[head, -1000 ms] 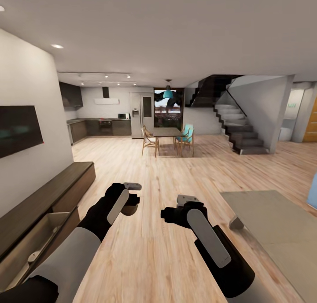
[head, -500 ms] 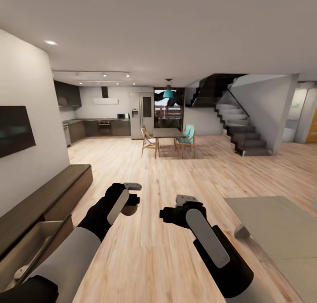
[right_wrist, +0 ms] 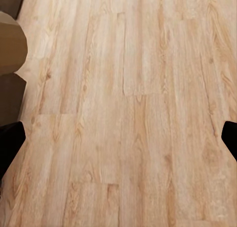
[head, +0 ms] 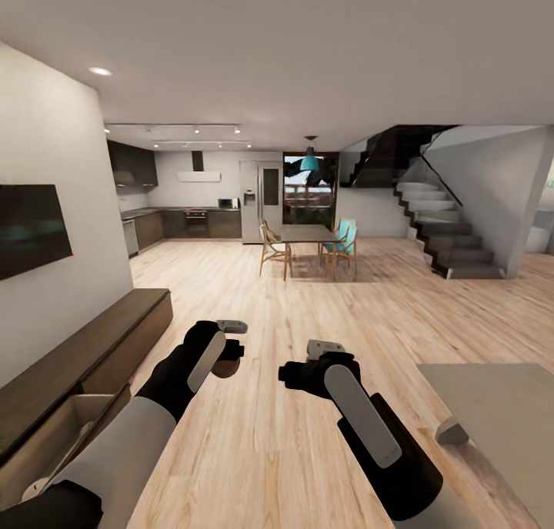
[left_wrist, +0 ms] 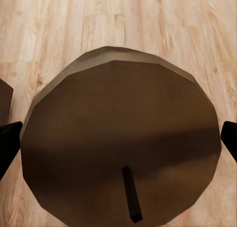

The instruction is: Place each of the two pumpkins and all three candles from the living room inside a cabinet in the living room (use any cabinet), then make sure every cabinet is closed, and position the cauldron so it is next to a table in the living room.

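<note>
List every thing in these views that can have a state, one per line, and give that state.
cabinet: near drawer pulled open.
TV: screen dark.
left gripper: fingers closed on a candle.
candle: held above the floor.
right gripper: open, empty.

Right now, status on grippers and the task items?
Left gripper closed on a round brown candle. Right gripper open, empty, over wood floor. Cabinet drawer open.

Dining table (head: 308,233) with chairs (head: 274,247) ahead — staircase (head: 442,229) right, low table nearer.
</note>
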Robot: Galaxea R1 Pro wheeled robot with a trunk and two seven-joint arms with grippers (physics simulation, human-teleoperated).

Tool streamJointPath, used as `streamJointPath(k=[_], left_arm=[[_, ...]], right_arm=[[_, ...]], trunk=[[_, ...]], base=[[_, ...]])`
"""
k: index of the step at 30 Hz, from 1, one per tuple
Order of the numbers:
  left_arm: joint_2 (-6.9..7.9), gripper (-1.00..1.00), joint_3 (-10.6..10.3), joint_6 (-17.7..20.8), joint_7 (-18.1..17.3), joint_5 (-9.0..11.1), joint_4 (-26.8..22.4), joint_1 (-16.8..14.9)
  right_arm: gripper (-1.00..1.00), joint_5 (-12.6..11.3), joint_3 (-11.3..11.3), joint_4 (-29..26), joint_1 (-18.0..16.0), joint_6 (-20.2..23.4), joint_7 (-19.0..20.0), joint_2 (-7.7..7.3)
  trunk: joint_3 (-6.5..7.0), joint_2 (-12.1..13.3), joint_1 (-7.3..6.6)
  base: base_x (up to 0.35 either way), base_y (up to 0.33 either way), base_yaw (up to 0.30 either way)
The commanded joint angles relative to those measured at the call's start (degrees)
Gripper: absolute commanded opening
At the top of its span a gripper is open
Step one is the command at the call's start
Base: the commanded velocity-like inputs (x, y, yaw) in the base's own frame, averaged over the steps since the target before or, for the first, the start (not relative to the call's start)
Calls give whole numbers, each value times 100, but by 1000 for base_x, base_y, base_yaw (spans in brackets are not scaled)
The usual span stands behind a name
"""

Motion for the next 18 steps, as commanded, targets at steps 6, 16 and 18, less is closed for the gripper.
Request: streamJointPath(k=[6, 16, 18], left_arm=[[1, -100, -19, 9, 68, 36, -5, -5], [-2, -100, -21, 8, 74, 32, 1, -5], [-4, -100, -21, 8, 74, 31, 2, -5]], right_arm=[[100, -47, 0, -6, -5, 39, -52, 0], [100, -47, -1, -6, -5, 39, -49, 0], [100, -47, -2, -6, -5, 39, -49, 0]], trunk=[[-5, -5, 5], [-5, -5, 5], [-5, -5, 5]], base=[[338, 0, 95], [338, 0, 9], [338, 0, 1]])
